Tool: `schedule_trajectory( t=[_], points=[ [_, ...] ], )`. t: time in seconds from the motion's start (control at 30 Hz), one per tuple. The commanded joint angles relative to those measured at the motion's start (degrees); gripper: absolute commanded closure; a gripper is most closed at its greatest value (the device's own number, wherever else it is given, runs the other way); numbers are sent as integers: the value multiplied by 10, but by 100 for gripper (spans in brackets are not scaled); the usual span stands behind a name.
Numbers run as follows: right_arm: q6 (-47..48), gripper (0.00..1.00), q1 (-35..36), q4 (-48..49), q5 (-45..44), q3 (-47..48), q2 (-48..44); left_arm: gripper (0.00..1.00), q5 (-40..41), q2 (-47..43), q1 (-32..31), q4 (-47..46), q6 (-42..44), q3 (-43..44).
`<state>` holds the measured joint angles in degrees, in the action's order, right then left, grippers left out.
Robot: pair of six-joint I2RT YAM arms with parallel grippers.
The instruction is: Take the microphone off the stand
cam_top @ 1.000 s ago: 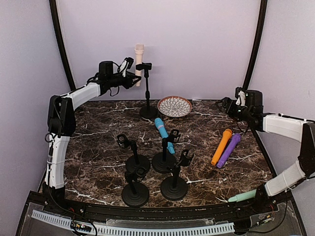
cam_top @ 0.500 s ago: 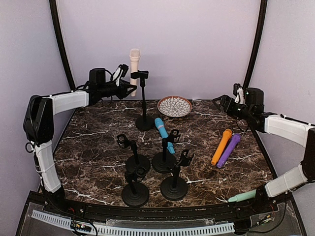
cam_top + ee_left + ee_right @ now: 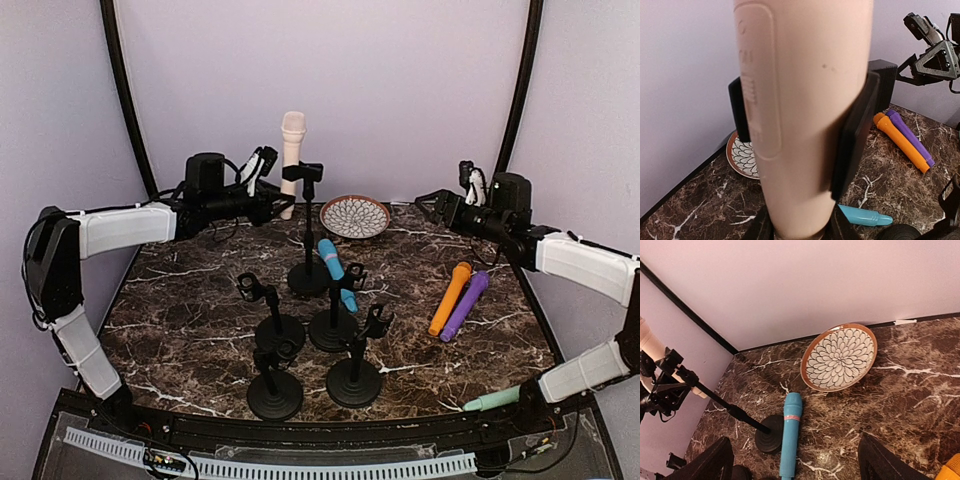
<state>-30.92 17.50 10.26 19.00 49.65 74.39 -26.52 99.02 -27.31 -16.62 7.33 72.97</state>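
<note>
Cream microphone (image 3: 292, 150) is clamped by the left gripper (image 3: 799, 135) above the worktop (image 3: 190, 300) near its far edge, apparently not yet freed from the clip (image 3: 303, 172) of the stand (image 3: 307, 235), so a straight upward pull is called for, with the right gripper (image 3: 430, 203) held open.

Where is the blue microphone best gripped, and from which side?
Grip the blue microphone on its upper, far half, above the stand's clip. That end sticks out free, tilted upward. Come from above on the right, closing across the round body; other stands crowd the left and near sides.
</note>
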Motion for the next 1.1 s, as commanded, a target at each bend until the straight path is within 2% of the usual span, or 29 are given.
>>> schedule_trajectory(
  t=[0.0,0.2,0.33,0.5,0.57,0.6,0.63,0.67,0.77,0.97,1.07],
  points=[
    [41,12,39,73,96,36,15,100,-18,-43,-21,-35,-23,-11],
    [110,10,108,108,186,103,87,100,-80,-45,-31,-37,-36,-36],
    [135,10,134,114,195,149,137,100,-100,-42,-33,-24,-32,-42],
    [190,11,169,67,195,219,183,100,-116,-36,-34,-2,-21,-37],
    [193,11,173,72,194,230,193,91,-114,-34,-35,5,-21,-34],
    [192,11,173,74,194,233,198,77,-108,-35,-35,7,-20,-34],
    [193,11,173,76,194,237,202,70,-104,-36,-35,8,-21,-34],
    [193,10,173,76,195,239,205,58,-98,-39,-35,9,-20,-36],
    [190,10,174,84,198,238,213,39,-82,-52,-34,8,-18,-40],
    [186,10,181,95,181,227,214,21,-50,-98,-33,8,-16,-52],
    [185,10,193,61,142,256,217,16,-37,-113,-34,6,-32,-44]
  ],
)
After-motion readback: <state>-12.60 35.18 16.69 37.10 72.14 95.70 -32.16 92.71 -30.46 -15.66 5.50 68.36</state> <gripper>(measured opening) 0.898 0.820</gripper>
